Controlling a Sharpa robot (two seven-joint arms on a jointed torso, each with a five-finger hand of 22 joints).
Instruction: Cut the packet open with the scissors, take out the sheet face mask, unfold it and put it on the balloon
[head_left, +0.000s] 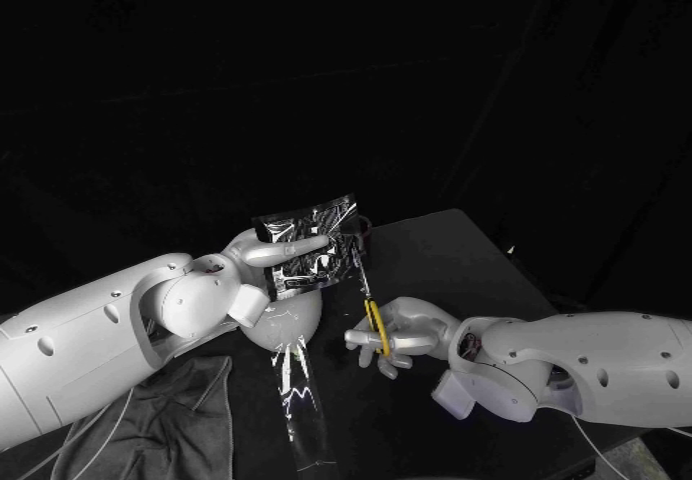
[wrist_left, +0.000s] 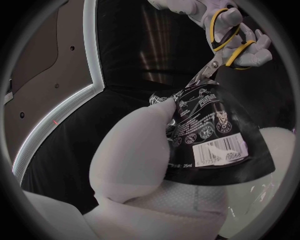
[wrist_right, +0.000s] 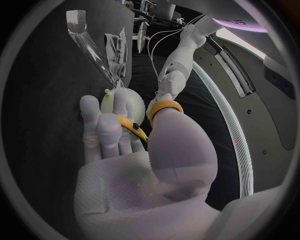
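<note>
Left hand (head_left: 257, 262) pinches the mask packet (head_left: 315, 240) upright; right hand (head_left: 401, 335) grips yellow-handled scissors (head_left: 374, 315) (blades at the packet's edge). Best to snip just inside the seal, packet taut.

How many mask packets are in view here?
1. The packet is held up by the left hand, with the scissors in the right hand at its edge. Dark surroundings might hide another.
</note>
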